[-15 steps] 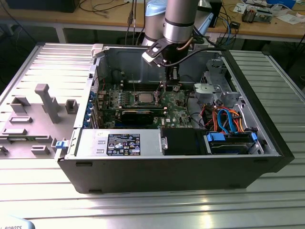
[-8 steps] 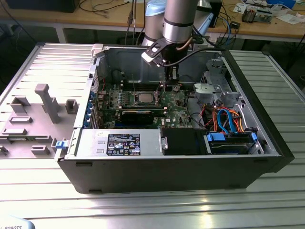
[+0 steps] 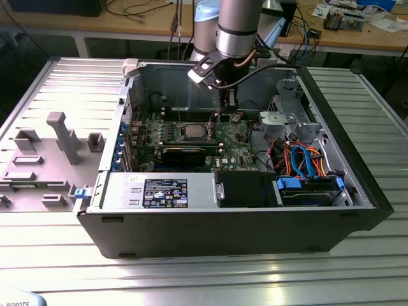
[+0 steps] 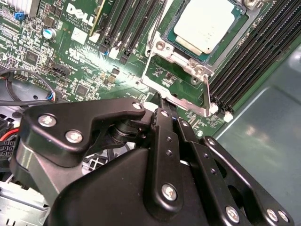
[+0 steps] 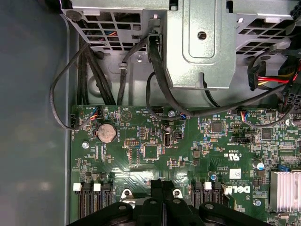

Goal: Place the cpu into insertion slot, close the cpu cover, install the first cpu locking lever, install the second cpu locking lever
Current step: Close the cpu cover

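1. Gripper [image 4: 161, 100] fully closed, tips against a silver locking lever [image 4: 181, 101]; grasp unclear.
2. Cpu [image 4: 206, 22] seated in insertion slot [image 4: 170, 34] under cpu cover [image 4: 190, 66], near tips, toward the exterior view's left.

Table: ribbed grey metal top [image 3: 191, 280] across the lower frame and up both sides.
Bench: wooden worktop [image 3: 64, 29] along the upper edge.
Bench clutter: cables [image 3: 137, 9] upper left, papers [image 3: 389, 24] upper right.
Light: soft glare on the table, lower centre.
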You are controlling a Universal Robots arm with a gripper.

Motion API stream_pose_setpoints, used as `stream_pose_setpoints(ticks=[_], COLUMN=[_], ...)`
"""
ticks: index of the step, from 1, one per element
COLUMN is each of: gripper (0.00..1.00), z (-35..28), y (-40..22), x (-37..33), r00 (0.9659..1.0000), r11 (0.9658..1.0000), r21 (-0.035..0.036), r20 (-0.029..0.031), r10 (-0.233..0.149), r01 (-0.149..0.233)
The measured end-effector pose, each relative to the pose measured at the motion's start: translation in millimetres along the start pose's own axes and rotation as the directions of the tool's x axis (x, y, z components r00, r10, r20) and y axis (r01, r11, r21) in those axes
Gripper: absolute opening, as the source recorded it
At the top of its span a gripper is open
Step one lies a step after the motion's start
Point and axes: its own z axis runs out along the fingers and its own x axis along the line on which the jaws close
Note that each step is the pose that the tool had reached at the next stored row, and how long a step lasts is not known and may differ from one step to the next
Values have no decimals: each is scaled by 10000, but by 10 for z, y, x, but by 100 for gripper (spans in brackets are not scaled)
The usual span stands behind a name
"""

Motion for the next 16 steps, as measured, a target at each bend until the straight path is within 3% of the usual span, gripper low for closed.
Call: stream_pose_setpoints(ticks=[16], gripper=[11], z=[0], y=[-50], x=[1], r00=[10000], r11=[10000], r21=[0], r20=[0], r10=[0], r01=[0])
